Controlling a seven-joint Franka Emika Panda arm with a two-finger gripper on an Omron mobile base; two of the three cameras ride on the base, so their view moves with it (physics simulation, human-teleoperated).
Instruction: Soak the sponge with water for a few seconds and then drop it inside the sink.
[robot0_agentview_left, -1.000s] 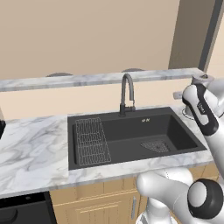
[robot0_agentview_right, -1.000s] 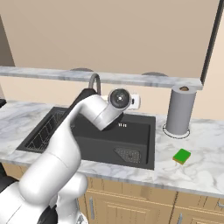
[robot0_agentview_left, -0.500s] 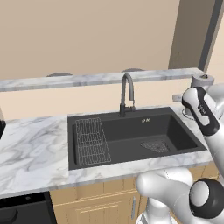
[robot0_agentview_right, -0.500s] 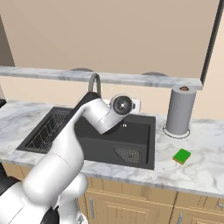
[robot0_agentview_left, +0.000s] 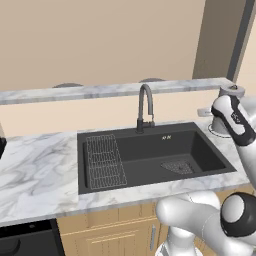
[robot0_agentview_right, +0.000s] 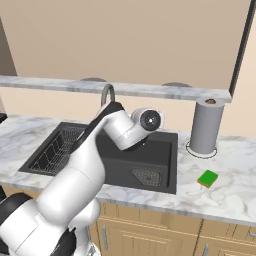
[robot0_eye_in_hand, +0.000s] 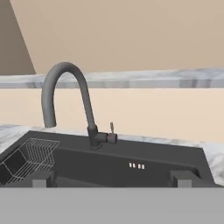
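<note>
arm has swung right; green sponge (robot0_agentview_right: 207, 178) lies flat on counter (robot0_agentview_right: 235, 192).

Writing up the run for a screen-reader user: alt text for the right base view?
A white robot arm reaches over a dark sink with a wire rack set in a marble counter. A green sponge lies on the counter right of the sink, in front of a grey paper towel roll.

I'm looking at the sink (robot0_agentview_right: 167, 150) ahead: rack (robot0_agentview_left: 103, 162) lying inside left, faucet (robot0_agentview_left: 145, 107) standing behind, sponge (robot0_agentview_right: 207, 178) sitting on the counter (robot0_agentview_right: 230, 195) right.
</note>
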